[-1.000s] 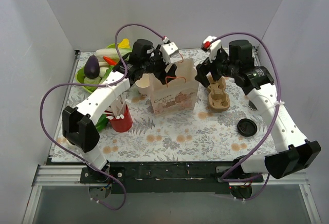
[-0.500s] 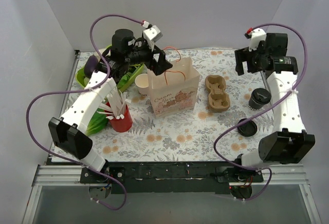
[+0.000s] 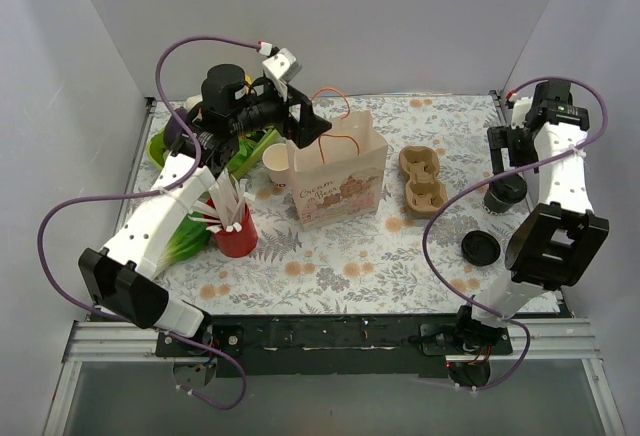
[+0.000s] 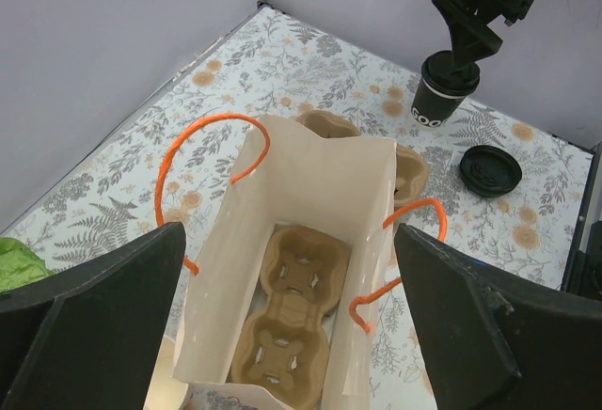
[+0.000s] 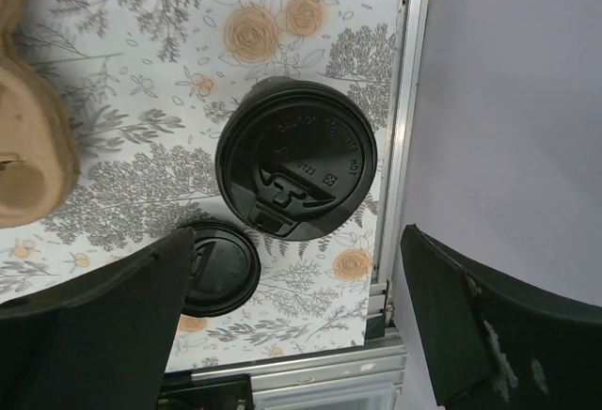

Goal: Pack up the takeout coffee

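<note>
Two pincers: left pincer (image 4: pixel 287 245) and right pincer (image 5: pixel 296 241) are spread wide, nothing held.
Takeout coffee (image 5: pixel 296 159): is stood upright at frame centre, by the desk (image 5: pixel 122 147) edge.
Grasp: is best centred, lowered squarely, squeezed gently.

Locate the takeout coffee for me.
In the top view the takeout coffee stands at the right edge of the table, under the open right gripper, with the loose black lid nearer the robot and the cardboard carrier to its left.
</note>
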Available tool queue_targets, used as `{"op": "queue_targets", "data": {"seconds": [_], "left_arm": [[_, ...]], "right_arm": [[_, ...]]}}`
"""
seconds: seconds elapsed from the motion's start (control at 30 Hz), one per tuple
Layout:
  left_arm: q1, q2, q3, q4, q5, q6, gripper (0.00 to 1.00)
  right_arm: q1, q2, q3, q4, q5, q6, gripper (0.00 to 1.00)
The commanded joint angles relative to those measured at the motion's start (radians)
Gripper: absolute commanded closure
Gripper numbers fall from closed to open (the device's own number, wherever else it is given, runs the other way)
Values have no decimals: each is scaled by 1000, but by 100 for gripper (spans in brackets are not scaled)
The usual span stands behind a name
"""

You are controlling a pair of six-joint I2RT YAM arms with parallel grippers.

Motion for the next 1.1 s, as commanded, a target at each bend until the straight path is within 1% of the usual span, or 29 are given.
{"op": "queue_targets", "data": {"seconds": [0.0, 0.23, 0.43, 0.63, 0.73, 0.83, 0.87, 1.07], "left_arm": [[-2, -80, -39, 13, -22, 0, 5], [0, -83, -57, 13, -25, 10, 4], [1, -65, -49, 14, -20, 8, 5], [1, -54, -45, 13, -16, 5, 4], [1, -51, -45, 14, -14, 5, 4], [0, -48, -42, 14, -14, 5, 4], [1, -47, -40, 14, -13, 5, 4], [1, -43, -39, 13, -11, 5, 4]], "right_arm": [[-22, 59, 47, -34, 54, -39, 2], [-28, 115, 59, -28, -2, -54, 2], [-28, 138, 47, -22, -18, -63, 2], [-28, 154, 34, -12, -28, -68, 5], [-28, 161, 42, -9, -38, -73, 10], [-28, 171, 54, -9, -55, -74, 16], [-28, 174, 57, -12, -58, -76, 20], [-28, 178, 51, -9, -68, -80, 30]]}}
